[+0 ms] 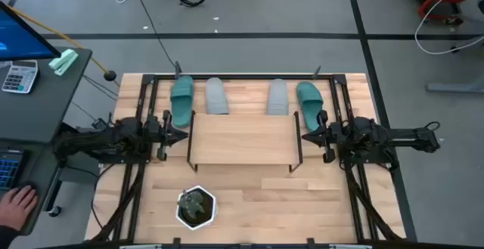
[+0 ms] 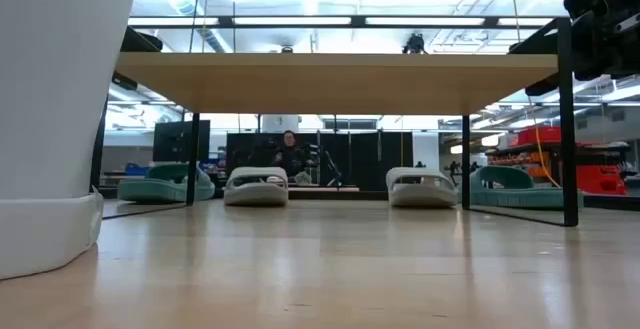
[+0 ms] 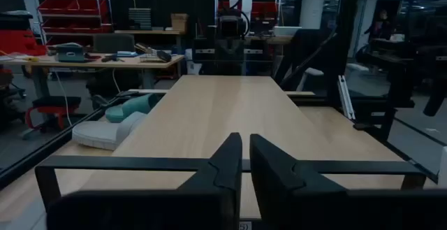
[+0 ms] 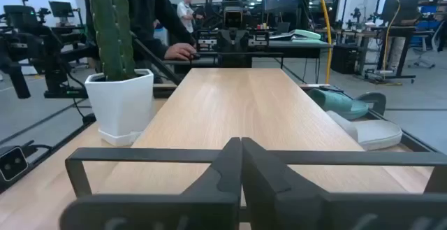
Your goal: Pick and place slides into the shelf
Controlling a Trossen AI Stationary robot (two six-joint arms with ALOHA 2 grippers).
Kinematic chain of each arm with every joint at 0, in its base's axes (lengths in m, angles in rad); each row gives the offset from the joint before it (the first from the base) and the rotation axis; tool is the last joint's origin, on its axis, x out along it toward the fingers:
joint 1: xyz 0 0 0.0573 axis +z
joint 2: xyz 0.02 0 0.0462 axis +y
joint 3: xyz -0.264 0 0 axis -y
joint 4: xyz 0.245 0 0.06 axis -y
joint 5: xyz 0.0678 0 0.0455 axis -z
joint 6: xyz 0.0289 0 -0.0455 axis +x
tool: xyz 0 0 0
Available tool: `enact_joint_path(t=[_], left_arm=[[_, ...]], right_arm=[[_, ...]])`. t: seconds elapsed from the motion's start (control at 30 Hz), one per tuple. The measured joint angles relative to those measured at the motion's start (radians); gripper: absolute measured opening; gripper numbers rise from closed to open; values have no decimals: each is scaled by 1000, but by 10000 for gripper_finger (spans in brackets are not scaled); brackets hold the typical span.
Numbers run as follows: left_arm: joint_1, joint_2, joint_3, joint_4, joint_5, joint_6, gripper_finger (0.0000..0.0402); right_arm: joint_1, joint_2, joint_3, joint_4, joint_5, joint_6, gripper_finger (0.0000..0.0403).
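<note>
Wooden shelf (image 1: pixel 242 139): mid-surface, between both arms.
Slides (image 1: pixel 215 96): four in a row behind it, long axes front-to-back; toe direction probably away from shelf.
Left gripper (image 3: pixel 242 161): nearly closed, empty.
Right gripper (image 4: pixel 241 153): closed, empty.
Low view only: slides' open ends.

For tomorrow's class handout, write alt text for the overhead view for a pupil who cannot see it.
Four rubber slide sandals, teal-green outermost and light grey between them, lie in a row on the wooden table behind the low light-wood shelf. The left gripper and right gripper flank the shelf, jaws shut and empty; a white potted cactus stands in front.
</note>
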State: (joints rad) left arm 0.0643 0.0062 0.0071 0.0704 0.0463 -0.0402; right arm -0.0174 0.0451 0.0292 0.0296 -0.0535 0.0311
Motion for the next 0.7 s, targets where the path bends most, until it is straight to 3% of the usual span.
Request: enact_joint_path(t=[0.7], left_arm=[[0, 0, 0, 0, 0, 0, 38]], right_arm=[[0, 0, 0, 0, 0, 0, 14]])
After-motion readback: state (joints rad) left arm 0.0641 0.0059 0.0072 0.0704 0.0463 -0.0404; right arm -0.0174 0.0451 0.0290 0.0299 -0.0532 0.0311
